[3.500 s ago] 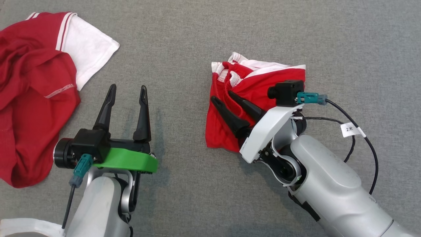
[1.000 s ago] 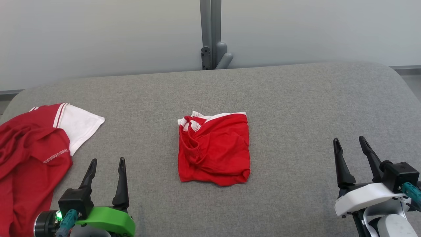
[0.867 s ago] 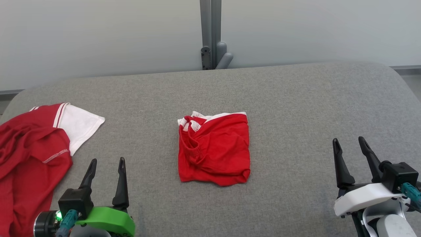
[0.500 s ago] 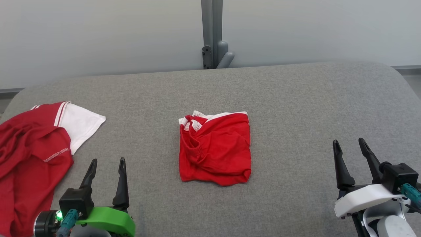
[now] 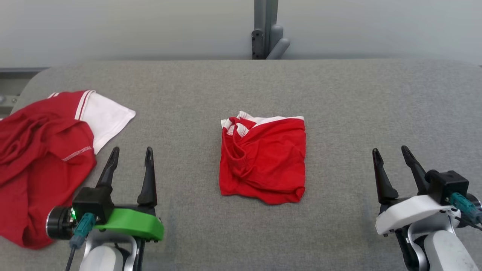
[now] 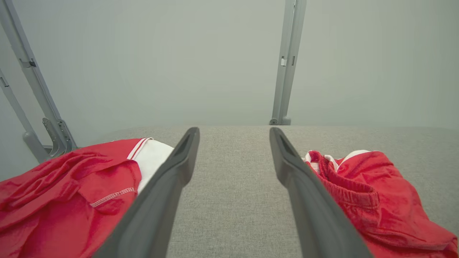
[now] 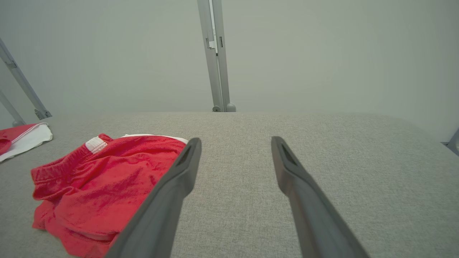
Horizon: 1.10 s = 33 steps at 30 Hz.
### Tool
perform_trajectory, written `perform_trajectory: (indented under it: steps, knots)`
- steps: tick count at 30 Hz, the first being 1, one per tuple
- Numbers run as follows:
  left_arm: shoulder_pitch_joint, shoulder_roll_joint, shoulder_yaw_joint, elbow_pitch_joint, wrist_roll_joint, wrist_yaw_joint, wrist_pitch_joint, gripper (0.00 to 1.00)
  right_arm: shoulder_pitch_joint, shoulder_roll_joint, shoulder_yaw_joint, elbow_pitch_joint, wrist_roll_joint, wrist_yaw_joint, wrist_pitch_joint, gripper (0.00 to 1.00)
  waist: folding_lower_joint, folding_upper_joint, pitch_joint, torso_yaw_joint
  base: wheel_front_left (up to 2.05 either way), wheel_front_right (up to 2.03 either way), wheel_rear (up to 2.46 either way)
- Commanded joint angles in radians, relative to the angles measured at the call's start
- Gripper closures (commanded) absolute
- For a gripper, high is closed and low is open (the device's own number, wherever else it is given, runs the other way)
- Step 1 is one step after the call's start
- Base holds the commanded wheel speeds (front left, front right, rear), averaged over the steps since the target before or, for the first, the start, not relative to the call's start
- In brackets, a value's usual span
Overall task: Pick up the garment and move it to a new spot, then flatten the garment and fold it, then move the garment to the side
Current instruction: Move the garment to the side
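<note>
Folded red garment (image 5: 263, 162) lay at the middle of the grey fabric table (image 5: 357, 105), left gripper (image 5: 131, 150) near the front edge, jaws spread and empty, just beside a crumpled red-and-white shirt (image 5: 45, 150) at the left edge, right gripper (image 5: 389, 149) toward the front right corner, likewise spread and empty, grey post (image 5: 265, 28) behind the far edge.

The right gripper (image 5: 390, 149) had been down on the garment (image 5: 263, 162), its fingers lying across the red cloth. It drew back to the lower right of the head view and ended well apart from the garment. The head camera lifted from its close downward look, which brought the wall (image 5: 113, 26) and the post (image 5: 265, 28) into view. In the last half second the camera shifted again, and everything slid rightward and upward in the picture.
</note>
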Motion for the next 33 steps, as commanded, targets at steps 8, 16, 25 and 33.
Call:
perform_trajectory:
  steps: [8,16,25,33]
  knots:
    - [-0.122,-0.044,-0.018,0.046,0.0,-0.017,-0.06,0.0,-0.157,-0.005,0.123,0.167,0.036,0.0,-0.01,0.0,0.0,0.0,0.165,0.145,0.0,0.0,0.0]
    - [-0.169,-0.063,-0.012,0.081,-0.003,-0.022,-0.092,0.0,-0.228,-0.01,0.2,0.311,0.075,0.0,-0.007,0.0,0.0,0.0,0.213,0.186,0.0,0.0,0.0]
    - [-0.186,-0.068,0.0,0.093,0.001,-0.025,-0.107,0.0,-0.249,-0.021,0.259,0.377,0.14,-0.001,0.038,1.0,0.0,0.0,0.217,0.182,0.0,0.0,0.0]
    - [-0.189,-0.067,-0.002,0.087,0.009,-0.029,-0.11,0.0,-0.28,-0.072,0.323,0.355,0.175,-0.001,0.052,1.0,0.0,0.0,0.222,0.133,0.0,0.0,0.0]
